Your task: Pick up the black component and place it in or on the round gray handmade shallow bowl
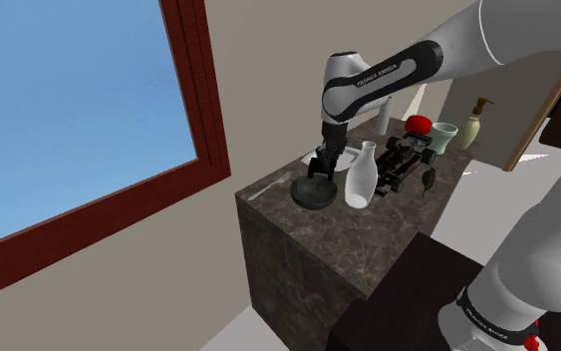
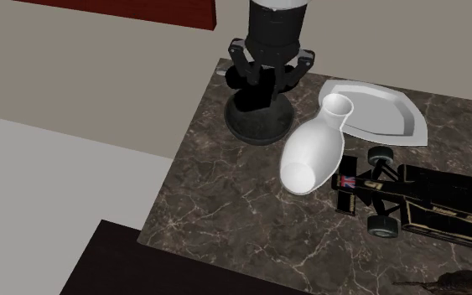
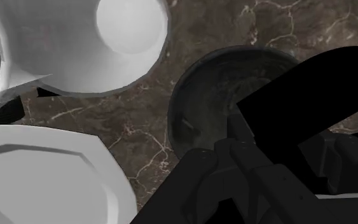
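Note:
The round bowl (image 1: 316, 192) (image 2: 259, 126) (image 3: 199, 102) is dark grey and shallow, and stands near the counter's window-side corner. My gripper (image 1: 322, 166) (image 2: 261, 82) (image 3: 260, 159) hangs straight over it, shut on the black component (image 2: 256, 94) (image 3: 311, 86). The component is a plain black lump and slants out from between the fingers across the bowl's opening. It sits just above the bowl's inside; whether it touches the bowl I cannot tell.
A white vase (image 1: 361, 177) (image 2: 316, 151) (image 3: 95, 51) stands right beside the bowl, with a white plate (image 2: 385, 113) (image 3: 37, 172) behind it. A black toy race car (image 1: 403, 160) (image 2: 418, 201), a green cup (image 1: 442, 135) and a soap bottle (image 1: 470, 125) crowd the counter further along.

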Tool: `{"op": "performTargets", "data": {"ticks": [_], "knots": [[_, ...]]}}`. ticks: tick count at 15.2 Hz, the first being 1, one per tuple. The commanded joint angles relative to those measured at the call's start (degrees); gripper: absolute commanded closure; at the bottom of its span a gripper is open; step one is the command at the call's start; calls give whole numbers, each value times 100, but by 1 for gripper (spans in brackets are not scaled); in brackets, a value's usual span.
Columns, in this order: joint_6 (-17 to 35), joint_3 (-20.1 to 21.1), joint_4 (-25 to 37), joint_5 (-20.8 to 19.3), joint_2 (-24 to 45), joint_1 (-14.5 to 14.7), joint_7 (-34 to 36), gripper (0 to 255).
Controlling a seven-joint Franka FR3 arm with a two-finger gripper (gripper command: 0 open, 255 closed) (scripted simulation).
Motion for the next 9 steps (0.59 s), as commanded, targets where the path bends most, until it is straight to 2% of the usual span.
{"op": "performTargets", "data": {"ticks": [1, 9], "knots": [[-74, 27, 419, 16, 344, 27, 44, 255], [520, 27, 133, 25, 651, 26, 39, 255]]}}
